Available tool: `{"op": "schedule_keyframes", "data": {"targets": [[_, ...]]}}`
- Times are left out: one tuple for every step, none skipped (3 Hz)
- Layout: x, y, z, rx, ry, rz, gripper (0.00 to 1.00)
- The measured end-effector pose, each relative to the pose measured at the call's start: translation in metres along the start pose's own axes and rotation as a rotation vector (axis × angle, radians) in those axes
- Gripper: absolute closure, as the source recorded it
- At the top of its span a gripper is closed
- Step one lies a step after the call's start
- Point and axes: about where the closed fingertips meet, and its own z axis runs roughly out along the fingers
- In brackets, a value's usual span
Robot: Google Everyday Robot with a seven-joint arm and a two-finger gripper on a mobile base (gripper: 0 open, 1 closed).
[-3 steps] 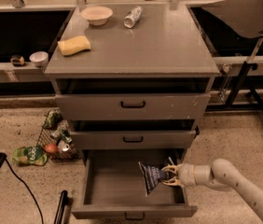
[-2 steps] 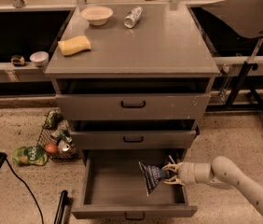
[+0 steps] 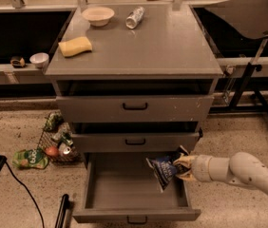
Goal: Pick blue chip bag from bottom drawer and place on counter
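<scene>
Lifted since earlier, the blue chip bag [image 3: 164,170] hangs at 3 o'clock over the bottom drawer [image 3: 124,185], my gripper [image 3: 179,167] clamped on its edge so I can raise it clear

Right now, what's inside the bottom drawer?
Nothing visible; the blue chip bag is above the bottom drawer's right side, pinched by the gripper. Whatever lies beneath it or under the middle drawer is hidden.

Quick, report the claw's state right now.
Claw: closed, holding the blue chip bag above the right side of the open bottom drawer.
</scene>
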Motion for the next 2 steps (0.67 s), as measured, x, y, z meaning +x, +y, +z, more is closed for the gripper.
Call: {"op": "schedule_keyframes", "data": {"targets": [[-0.031,-0.046,-0.050,0.014,0.125,-0.161,1.00],[-0.040,-0.075,-0.074,0.015,0.174,-0.223,1.00]]}}
